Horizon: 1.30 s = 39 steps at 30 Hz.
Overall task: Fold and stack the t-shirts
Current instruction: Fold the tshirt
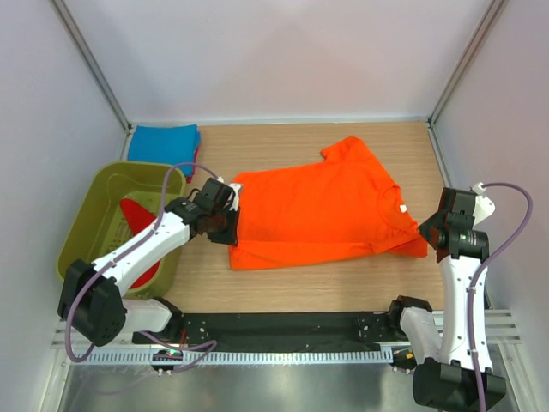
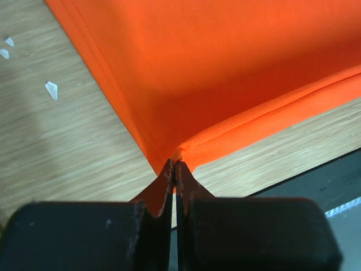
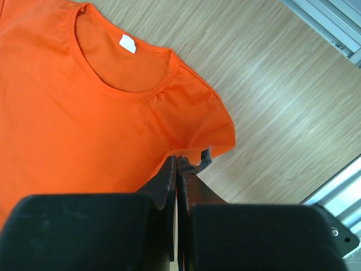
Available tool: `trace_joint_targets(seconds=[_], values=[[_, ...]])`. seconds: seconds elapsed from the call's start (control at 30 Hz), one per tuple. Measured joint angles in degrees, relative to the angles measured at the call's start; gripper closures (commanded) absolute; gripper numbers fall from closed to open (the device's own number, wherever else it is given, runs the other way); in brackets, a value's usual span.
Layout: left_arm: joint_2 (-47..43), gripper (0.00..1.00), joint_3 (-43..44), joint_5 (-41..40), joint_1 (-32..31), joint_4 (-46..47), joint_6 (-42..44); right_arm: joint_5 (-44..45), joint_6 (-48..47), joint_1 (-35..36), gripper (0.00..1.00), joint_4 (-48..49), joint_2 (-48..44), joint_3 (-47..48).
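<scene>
A bright orange t-shirt (image 1: pixel 317 210) lies spread flat across the middle of the wooden table, its neck to the right with a white label (image 3: pixel 128 43). My left gripper (image 1: pixel 230 225) is shut on its near left hem corner (image 2: pixel 186 148); the jaws pinch the folded cloth edge. At the shirt's near right sleeve (image 3: pixel 211 127), my right gripper (image 1: pixel 426 232) is shut on the cloth. A folded blue t-shirt (image 1: pixel 165 139) rests at the back left. Inside the tub lies a red t-shirt (image 1: pixel 137 213), partly hidden by my left arm.
An olive-green plastic tub (image 1: pixel 86 215) stands at the left of the table. White walls and metal posts (image 1: pixel 94 69) close the back and sides. A black base rail (image 1: pixel 283 326) runs along the near edge. Small white flecks (image 2: pixel 52 89) lie on the wood.
</scene>
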Motion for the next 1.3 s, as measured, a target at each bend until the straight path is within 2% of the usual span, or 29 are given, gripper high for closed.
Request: trace_joint_targets(seconds=[0.17,0.6,1.0,1.3], values=[[0.1,1.0,-0.2,-0.5,0.0,-0.1,-3.6,-1.4,0.3,0.0,0.99,1.0,0.7,-0.7],[7.3,1.0,-0.6,-3.6,0.0,-0.2,-7.2,-2.4,2.6,0.0,0.99,9.7,12.2,-4.2],[11.0,1.0,0.3,-7.0,0.0,-0.5,-8.7,-6.9,2.1,0.0,0.99,18.1,18.6,-3.0],[13.4,1.0,4.8,-9.4,0.0,-1.5,-8.7,-7.7,0.7,0.0,0.99,19.4,22.9,0.0]])
